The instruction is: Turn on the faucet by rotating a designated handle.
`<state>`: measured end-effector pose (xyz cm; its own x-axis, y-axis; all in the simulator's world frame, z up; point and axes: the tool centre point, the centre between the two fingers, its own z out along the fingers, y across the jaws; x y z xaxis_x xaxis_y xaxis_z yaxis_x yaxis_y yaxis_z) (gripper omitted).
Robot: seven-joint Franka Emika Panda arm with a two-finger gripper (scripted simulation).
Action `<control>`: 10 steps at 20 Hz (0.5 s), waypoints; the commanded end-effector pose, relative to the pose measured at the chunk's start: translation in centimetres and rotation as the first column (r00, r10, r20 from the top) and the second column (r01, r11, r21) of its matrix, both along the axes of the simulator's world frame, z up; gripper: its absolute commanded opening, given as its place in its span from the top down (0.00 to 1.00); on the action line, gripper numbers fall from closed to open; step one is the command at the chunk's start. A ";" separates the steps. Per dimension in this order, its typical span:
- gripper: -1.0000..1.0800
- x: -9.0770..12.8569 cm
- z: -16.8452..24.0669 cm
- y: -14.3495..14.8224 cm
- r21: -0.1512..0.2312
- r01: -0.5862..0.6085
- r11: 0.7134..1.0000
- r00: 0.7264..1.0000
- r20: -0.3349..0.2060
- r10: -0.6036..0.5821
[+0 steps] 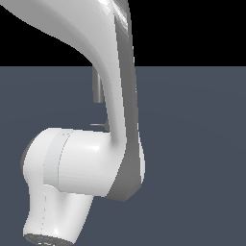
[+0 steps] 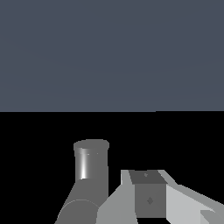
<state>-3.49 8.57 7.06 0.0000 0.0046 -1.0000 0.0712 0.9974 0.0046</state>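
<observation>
While the arm hides most of the faucet (image 1: 98,89), and I cannot tell the gripper's (image 2: 148,192) state, it should push the handle (image 1: 98,126) sideways, steadily.

The faucet (image 1: 98,89) stands behind the robot arm (image 1: 86,163) in the exterior view, mostly hidden by it, and the handle (image 1: 98,126) pokes out toward that view's left. In the wrist view, the faucet (image 2: 89,168) sits just beside a gripper finger (image 2: 146,194).
</observation>
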 end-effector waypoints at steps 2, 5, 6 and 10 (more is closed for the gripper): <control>1.00 0.0 0.0 0.0 -0.002 -0.002 1.000 1.000 0.000 0.002; 1.00 0.0 0.3 0.1 -0.002 -0.002 1.000 1.000 0.000 0.002; 1.00 0.0 0.7 0.2 -0.002 -0.002 1.000 1.000 0.000 0.002; 1.00 0.1 2.1 0.7 -0.002 -0.002 1.000 1.000 0.000 0.002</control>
<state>-3.42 9.10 8.61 -0.0001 0.0026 -1.0000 0.0692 0.9976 0.0026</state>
